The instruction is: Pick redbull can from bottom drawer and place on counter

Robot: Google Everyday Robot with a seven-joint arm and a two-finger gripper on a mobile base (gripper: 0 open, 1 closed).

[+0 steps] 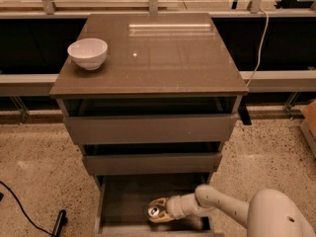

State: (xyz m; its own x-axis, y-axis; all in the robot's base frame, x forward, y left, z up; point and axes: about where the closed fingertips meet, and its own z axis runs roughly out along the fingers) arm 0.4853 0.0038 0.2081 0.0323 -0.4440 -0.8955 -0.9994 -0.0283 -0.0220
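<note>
The bottom drawer (123, 201) is pulled out at the foot of the cabinet. The redbull can (154, 212) stands in it near the front, its silver top facing up. My gripper (157, 211) reaches into the drawer from the right, with one tan finger behind the can and one in front of it, close around its sides. The counter (163, 53) is the glossy grey-brown top of the cabinet, well above the gripper.
A white bowl (87, 53) sits on the counter's left side. The two upper drawers (148, 127) are slightly open and overhang the bottom drawer. A black cable (24, 211) and a dark object (59, 222) lie on the speckled floor at the left.
</note>
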